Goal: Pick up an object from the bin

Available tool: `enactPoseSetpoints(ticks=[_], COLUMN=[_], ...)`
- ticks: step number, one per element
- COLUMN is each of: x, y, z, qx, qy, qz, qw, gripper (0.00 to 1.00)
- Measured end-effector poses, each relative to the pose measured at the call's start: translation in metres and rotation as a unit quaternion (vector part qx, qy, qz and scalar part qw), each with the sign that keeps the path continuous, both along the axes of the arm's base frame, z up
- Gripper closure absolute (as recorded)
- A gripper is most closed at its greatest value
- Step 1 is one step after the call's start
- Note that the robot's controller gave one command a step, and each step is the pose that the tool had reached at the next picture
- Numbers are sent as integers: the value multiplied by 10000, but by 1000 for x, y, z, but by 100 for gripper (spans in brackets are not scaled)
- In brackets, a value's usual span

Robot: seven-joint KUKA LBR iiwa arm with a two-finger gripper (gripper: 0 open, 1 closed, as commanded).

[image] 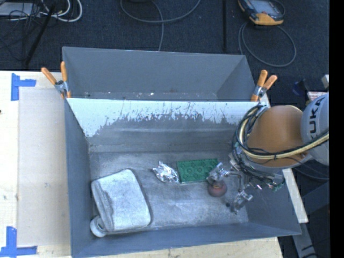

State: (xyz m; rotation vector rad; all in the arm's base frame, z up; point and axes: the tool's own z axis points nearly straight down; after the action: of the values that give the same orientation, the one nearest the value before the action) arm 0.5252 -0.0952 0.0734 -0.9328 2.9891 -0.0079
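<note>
Pale grey arm casing, dark "KU" lettering on its side. Wrist under a smooth, rounded orange-brown cover. Black and yellow cables loop around the cover's lower edge. The hand: small silvery metal parts, dark fittings.

green studded plate: right end hidden | white ring: partly under grey cloth | brown lump: kind unclear

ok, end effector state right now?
End effector: open, next to a small round dark-red object, not clamped on it.
</note>
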Motion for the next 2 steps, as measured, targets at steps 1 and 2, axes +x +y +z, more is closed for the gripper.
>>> enactPoseSetpoints(ticks=[1,2], x=[30,-11], y=[16,-14], z=[0,-1], qx=[-4,6], qy=[42,35], qz=[413,731], qw=[9991,9973], gripper=[0,0])
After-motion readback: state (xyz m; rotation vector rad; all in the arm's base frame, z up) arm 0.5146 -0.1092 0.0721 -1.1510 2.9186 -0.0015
